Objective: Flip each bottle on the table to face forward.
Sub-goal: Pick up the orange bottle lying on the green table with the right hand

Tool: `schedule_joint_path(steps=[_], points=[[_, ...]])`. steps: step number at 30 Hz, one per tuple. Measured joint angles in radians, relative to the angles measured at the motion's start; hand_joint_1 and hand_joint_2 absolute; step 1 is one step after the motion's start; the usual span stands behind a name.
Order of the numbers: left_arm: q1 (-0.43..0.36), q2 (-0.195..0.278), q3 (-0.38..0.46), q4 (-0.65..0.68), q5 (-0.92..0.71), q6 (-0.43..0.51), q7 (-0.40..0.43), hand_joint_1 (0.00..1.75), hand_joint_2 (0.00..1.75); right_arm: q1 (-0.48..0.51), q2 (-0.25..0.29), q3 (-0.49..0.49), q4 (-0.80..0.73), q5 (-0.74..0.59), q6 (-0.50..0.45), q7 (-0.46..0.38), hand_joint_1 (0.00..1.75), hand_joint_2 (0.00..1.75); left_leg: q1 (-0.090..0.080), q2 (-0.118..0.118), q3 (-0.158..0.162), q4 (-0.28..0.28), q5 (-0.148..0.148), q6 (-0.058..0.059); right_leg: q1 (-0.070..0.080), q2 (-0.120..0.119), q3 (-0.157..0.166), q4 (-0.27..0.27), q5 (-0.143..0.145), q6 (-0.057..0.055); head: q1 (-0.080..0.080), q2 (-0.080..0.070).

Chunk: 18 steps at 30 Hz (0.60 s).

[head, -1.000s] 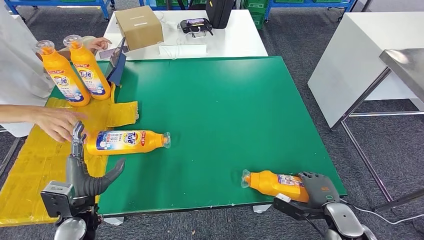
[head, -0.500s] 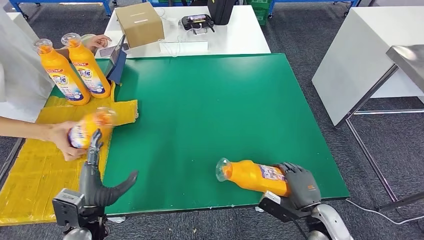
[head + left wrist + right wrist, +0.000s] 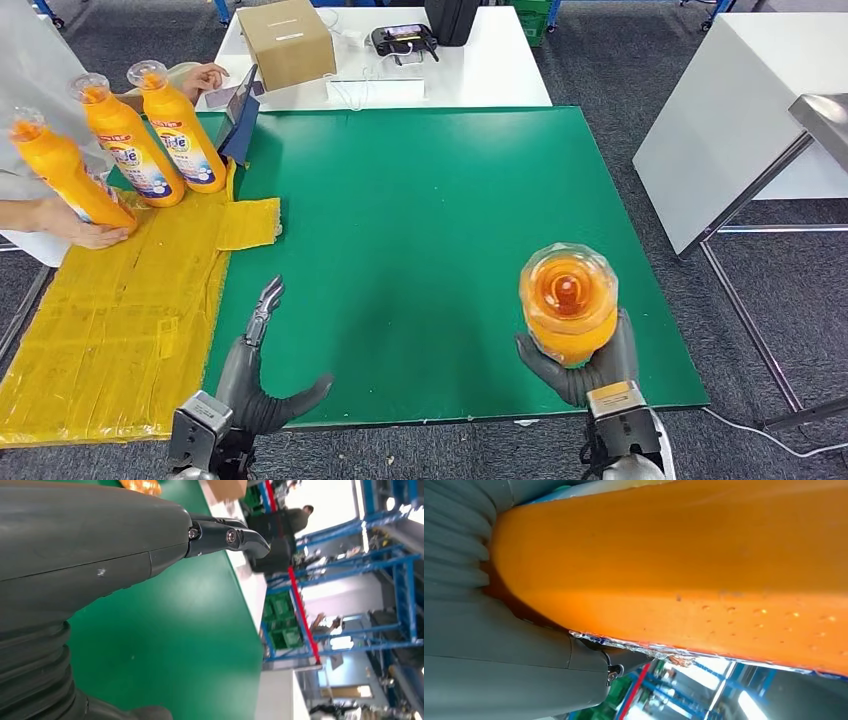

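Right hand: we see the right hand [image 3: 588, 368] at the near right edge of the green table [image 3: 420, 200], its fingers wrapped around the lower body of an orange bottle [image 3: 568, 300], lifted so its clear cap end points up toward the head camera (the right wrist view shows the orange body [image 3: 704, 565] pressed against the grey thumb).
Left hand: we find the left hand [image 3: 255, 375] at the near left of the green surface, fingers spread and thumb out to the right, holding nothing.
Person's bottle: at the far left a person's hand [image 3: 70, 222] grips a tilted orange bottle [image 3: 62, 172] over the yellow sheet [image 3: 110, 300].
Standing bottles: two orange bottles [image 3: 128, 142] [image 3: 178, 128] stand upright, just beside each other, at the far end of the yellow sheet, labels toward us.
Beyond: a white table [image 3: 480, 80] bears a cardboard box [image 3: 288, 42] (we also spot a dark device near it).
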Motion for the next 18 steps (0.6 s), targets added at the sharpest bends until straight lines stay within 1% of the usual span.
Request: schedule_joint_path(steps=[2,4,7,10,14,18], points=[[-0.007,0.006,-0.02,0.009,0.005,-0.019,0.008,0.0,1.75,-0.021,0.016,-0.008,0.014,0.048,-0.035,0.027,1.75,1.75,0.0,0.0,0.0,0.0,0.0,0.0,0.0,0.0,0.0,0.0,0.0,0.0,0.0,0.0],[-0.021,0.01,-0.041,0.02,0.017,-0.048,0.016,0.0,1.75,-0.06,0.033,-0.013,0.058,0.105,-0.063,0.057,1.75,1.75,0.0,0.0,0.0,0.0,0.0,0.0,0.0,0.0,0.0,0.0,0.0,0.0,0.0,0.0],[-0.063,0.012,-0.08,0.04,0.044,-0.096,0.028,0.0,1.75,-0.142,0.072,-0.005,0.189,0.173,-0.08,0.075,1.75,1.75,0.0,0.0,0.0,0.0,0.001,0.001,0.0,0.0,0.0,0.0,0.001,0.0,0.0,0.0],[-0.102,0.013,-0.11,0.059,0.064,-0.119,0.034,0.0,1.75,-0.207,0.111,0.02,0.318,0.202,-0.089,0.071,1.75,1.75,0.0,0.0,0.0,0.0,0.002,0.001,0.0,-0.001,0.0,0.001,0.002,0.001,0.0,0.0],[-0.145,0.015,-0.139,0.079,0.096,-0.147,0.036,0.0,1.75,-0.276,0.151,0.075,0.463,0.219,-0.059,0.069,1.75,1.75,0.0,0.0,0.0,0.0,0.003,0.001,0.001,-0.001,0.0,0.002,0.002,0.001,0.0,0.0],[-0.19,0.016,-0.167,0.095,0.119,-0.166,0.044,0.0,1.75,-0.337,0.207,0.172,0.619,0.252,-0.049,0.057,1.75,1.75,0.001,0.0,0.0,0.0,0.003,0.001,0.001,-0.001,0.0,0.002,0.001,0.0,0.0,0.0]])
